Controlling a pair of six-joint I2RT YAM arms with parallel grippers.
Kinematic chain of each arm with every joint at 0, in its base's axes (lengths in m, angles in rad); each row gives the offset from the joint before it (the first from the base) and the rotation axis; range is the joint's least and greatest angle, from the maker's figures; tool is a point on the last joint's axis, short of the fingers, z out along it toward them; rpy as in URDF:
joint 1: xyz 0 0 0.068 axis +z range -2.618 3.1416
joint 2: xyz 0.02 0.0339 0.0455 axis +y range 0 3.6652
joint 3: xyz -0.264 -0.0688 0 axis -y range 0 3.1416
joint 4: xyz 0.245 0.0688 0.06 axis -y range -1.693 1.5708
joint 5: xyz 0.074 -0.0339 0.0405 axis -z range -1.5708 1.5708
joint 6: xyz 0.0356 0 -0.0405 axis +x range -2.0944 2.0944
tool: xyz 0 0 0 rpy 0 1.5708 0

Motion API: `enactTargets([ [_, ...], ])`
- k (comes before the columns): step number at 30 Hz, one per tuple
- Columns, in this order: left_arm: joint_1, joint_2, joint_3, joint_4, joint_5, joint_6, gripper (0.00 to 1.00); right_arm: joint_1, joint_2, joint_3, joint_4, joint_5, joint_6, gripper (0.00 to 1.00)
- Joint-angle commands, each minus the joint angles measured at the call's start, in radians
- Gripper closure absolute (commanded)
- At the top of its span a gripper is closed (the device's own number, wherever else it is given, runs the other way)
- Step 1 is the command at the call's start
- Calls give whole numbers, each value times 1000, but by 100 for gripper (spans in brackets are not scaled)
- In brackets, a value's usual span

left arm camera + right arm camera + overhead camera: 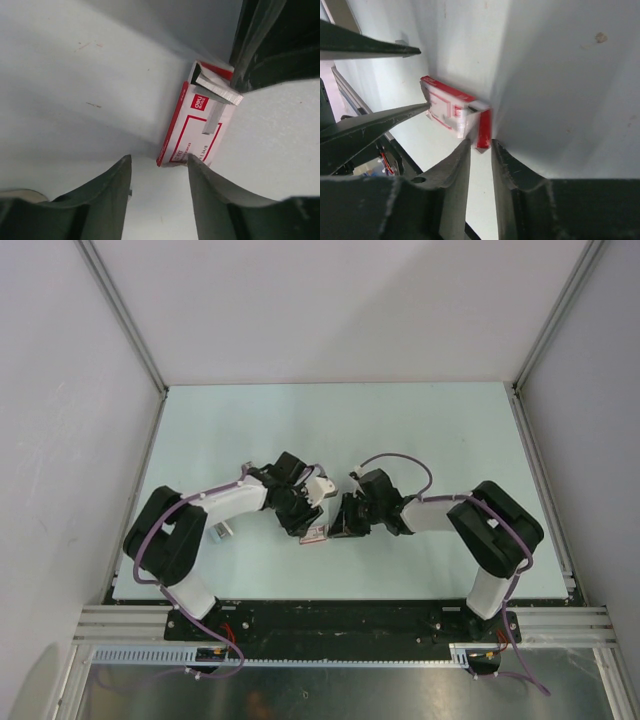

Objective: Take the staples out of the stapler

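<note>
The stapler is not in view. A flat pink-red and white staple box (pixel 314 533) lies on the table between my two grippers. In the left wrist view the box (pixel 187 132) is open at its far end, and a silvery strip of staples (pixel 218 90) sticks out there. My left gripper (pixel 157 160) is open, straddling the box's near corner, and its right fingertip (pixel 192 161) touches that corner. My right gripper (pixel 481 144) is slightly open at the box's red end flap (pixel 484 127). Its dark fingers (pixel 260 45) show at the box's far end.
The pale table mat (pixel 400 430) is walled in white, with aluminium posts at the back corners (pixel 163 390). A metal rail (pixel 340 620) with the arm bases runs along the near edge. My left gripper's fingers (pixel 380 120) cross the right wrist view.
</note>
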Motion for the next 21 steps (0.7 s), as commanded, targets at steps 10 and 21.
enactTargets([
  [10, -5, -229, 148, -114, -23, -60, 1, 27, -156, 59, -250, 157, -65, 33],
  [21, 12, -260, 308, -131, -23, -179, 1, 33, -346, 246, -528, 375, -235, 1],
])
